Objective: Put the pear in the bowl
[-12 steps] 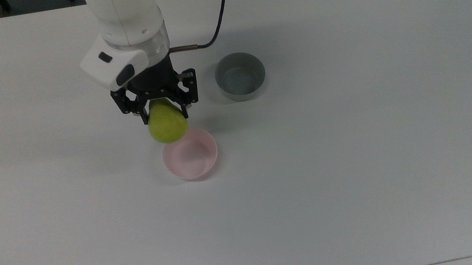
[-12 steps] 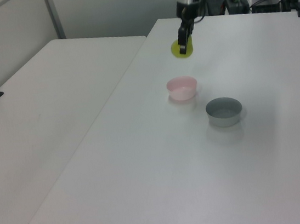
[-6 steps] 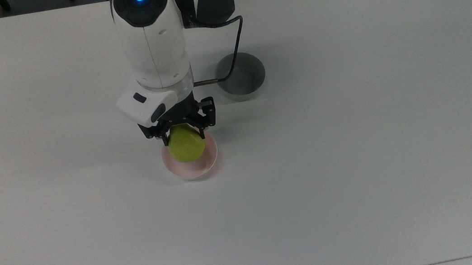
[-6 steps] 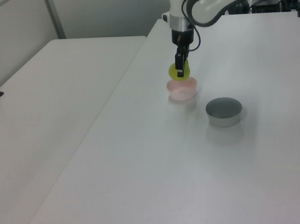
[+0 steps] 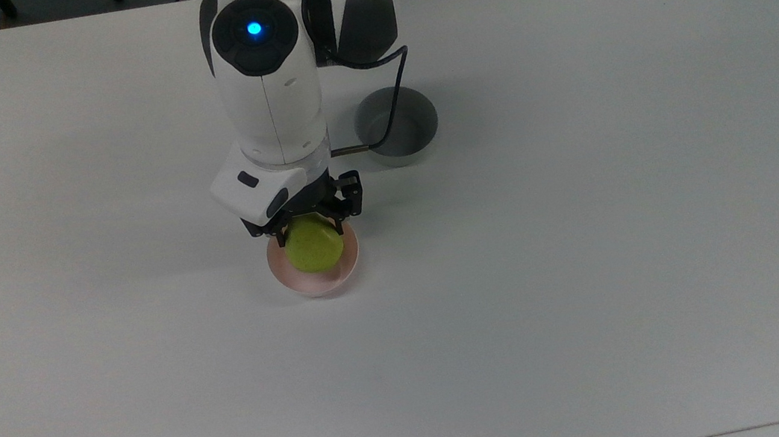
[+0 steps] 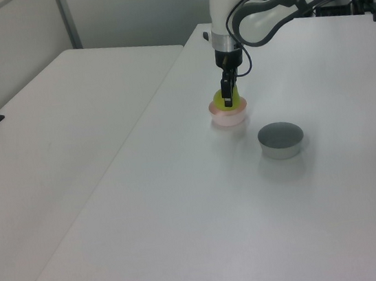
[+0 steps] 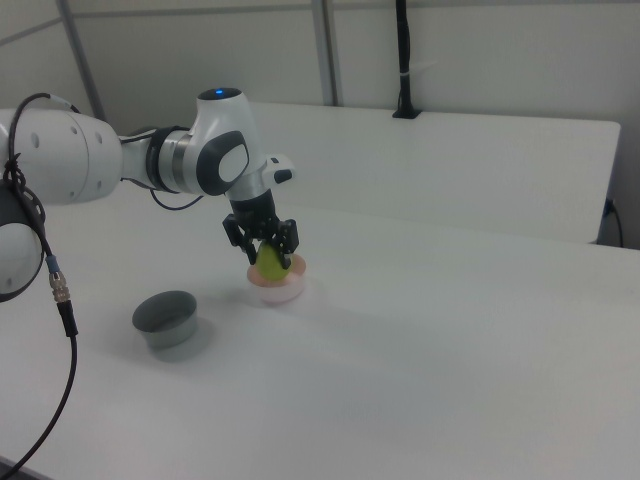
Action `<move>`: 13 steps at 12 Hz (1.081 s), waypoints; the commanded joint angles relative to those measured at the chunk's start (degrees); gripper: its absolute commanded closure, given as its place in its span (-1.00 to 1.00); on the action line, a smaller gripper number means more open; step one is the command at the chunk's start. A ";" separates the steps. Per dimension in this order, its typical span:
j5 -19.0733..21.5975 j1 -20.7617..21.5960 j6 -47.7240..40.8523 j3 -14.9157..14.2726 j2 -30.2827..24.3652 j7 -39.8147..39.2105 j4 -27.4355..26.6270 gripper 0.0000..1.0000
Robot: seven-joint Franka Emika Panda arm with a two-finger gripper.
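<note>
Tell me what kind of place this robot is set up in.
Probably a robotics lab or test room: a Franka arm works on a wide white table, a second white table stands alongside, and plain partition walls with clamped camera posts surround it.

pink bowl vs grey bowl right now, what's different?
Colour: the small round pale pink bowl is pale pink; the small round grey bowl is grey.
Contents: the pink bowl has the yellow-green pear in it, with the gripper shut on the pear; the grey bowl holds nothing.
Place: in the top view, the grey bowl sits up and to the right of the pink one.
Shared: both are small, round, upright, and similar in size.
</note>
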 commanded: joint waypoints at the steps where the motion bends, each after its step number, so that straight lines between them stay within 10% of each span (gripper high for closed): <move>1: -0.76 0.75 1.87 -0.70 -0.17 0.93 -0.62 -0.60; 7: -0.59 0.84 1.17 -0.70 -1.30 1.10 -0.45 -0.99; 13: -0.67 1.97 -17.08 -0.61 -15.26 9.33 -0.45 -1.00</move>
